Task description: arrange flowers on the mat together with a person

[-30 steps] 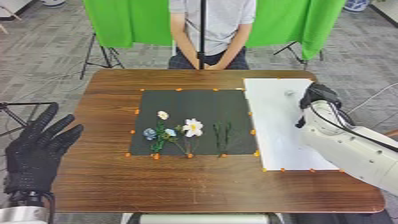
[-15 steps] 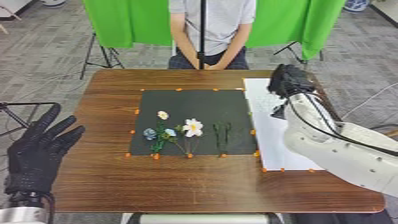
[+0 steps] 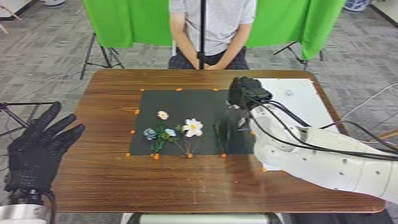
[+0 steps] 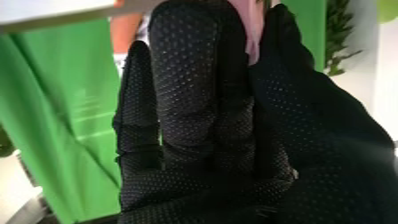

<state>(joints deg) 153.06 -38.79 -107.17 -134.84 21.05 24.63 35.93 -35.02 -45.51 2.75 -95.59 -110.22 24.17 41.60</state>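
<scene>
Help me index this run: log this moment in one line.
right hand: over right edge of mat, pinching pink item | left hand: open, beside table | flowers: on mat

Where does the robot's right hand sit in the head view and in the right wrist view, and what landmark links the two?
Head view: the right hand is over the dark mat's far right corner, beside the white sheet.
Right wrist view: the right hand reaches up through the middle, pinching a pink item.
Shared landmark: the green curtain, also behind the hand in the wrist view.
</scene>
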